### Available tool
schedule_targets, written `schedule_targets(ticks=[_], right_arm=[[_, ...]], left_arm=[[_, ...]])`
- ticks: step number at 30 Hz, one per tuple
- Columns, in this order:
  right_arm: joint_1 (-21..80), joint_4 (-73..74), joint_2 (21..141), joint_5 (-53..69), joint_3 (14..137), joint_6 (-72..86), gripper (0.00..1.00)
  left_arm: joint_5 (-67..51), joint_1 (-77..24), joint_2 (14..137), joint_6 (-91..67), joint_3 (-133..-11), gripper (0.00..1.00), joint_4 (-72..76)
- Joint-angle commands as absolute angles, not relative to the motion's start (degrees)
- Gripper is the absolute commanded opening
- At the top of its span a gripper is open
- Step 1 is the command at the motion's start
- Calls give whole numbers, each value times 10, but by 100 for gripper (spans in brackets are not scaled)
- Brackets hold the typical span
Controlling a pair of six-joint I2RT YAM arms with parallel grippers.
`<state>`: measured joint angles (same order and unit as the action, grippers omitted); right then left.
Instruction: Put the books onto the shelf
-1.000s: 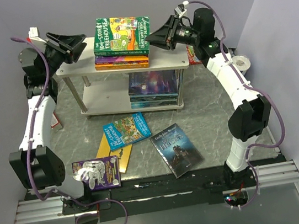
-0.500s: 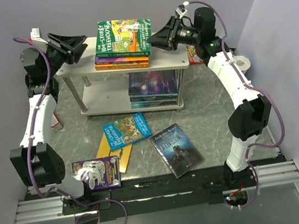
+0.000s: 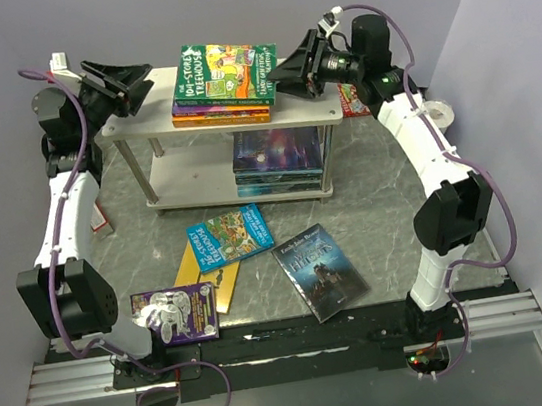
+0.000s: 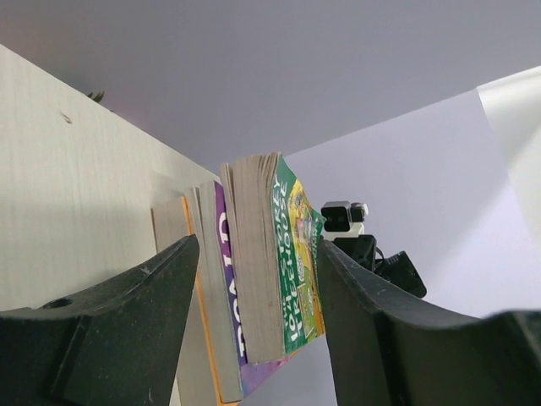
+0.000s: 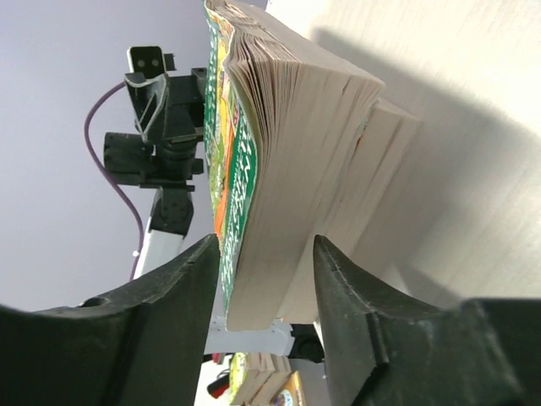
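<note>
Right gripper (image 3: pixel 277 69), jaws parted and gripping nothing, faces one end of the green book (image 3: pixel 227 68) that tops the stack on the shelf (image 3: pixel 129 124). Left gripper (image 3: pixel 141 84) gapes wide at the opposite end. Well below both, blue book (image 3: pixel 228 237), castle book (image 3: pixel 319 270), yellow book (image 3: pixel 213 280) and purple book (image 3: pixel 173 313) lie on the table (image 3: pixel 381 198), not yet shelved.

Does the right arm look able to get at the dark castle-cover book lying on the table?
Probably yes. The castle book lies flat with nothing on it, on the side of the right arm. The right pincer looks open beside the green book, so it seems free to go.
</note>
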<state>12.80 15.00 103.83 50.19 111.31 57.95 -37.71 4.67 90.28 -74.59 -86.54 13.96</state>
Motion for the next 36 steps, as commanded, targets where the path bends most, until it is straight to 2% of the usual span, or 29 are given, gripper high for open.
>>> schedule_targets(ticks=[1,8,11,12,13,15,17,19,21,26,36], right_arm=[[108,174,999,489,1143,548,58],[83,227,936,451,1121,480,62],[97,203,883,397,1072,448,49],[103,198,872,370,1051,438,38],[108,200,865,355,1047,426,31],[128,224,862,342,1056,393,23],[141,229,871,344,1060,384,22],[148,223,871,343,1051,381,28],[159,211,869,340,1040,378,38],[176,238,894,327,1071,361,48],[187,248,925,319,1104,355,49]], left_arm=[[-374,65,880,-729,-878,64,126],[-343,72,857,-698,-883,68,79],[-331,57,840,-675,-876,65,71],[-324,50,835,-665,-875,64,65],[-303,43,825,-642,-875,62,59],[-283,22,817,-621,-875,59,48],[-269,6,809,-602,-868,56,51],[-268,4,805,-596,-854,51,61],[-264,-15,802,-592,-847,49,73],[-250,-32,809,-577,-856,50,73],[-239,-40,826,-557,-870,54,56]])
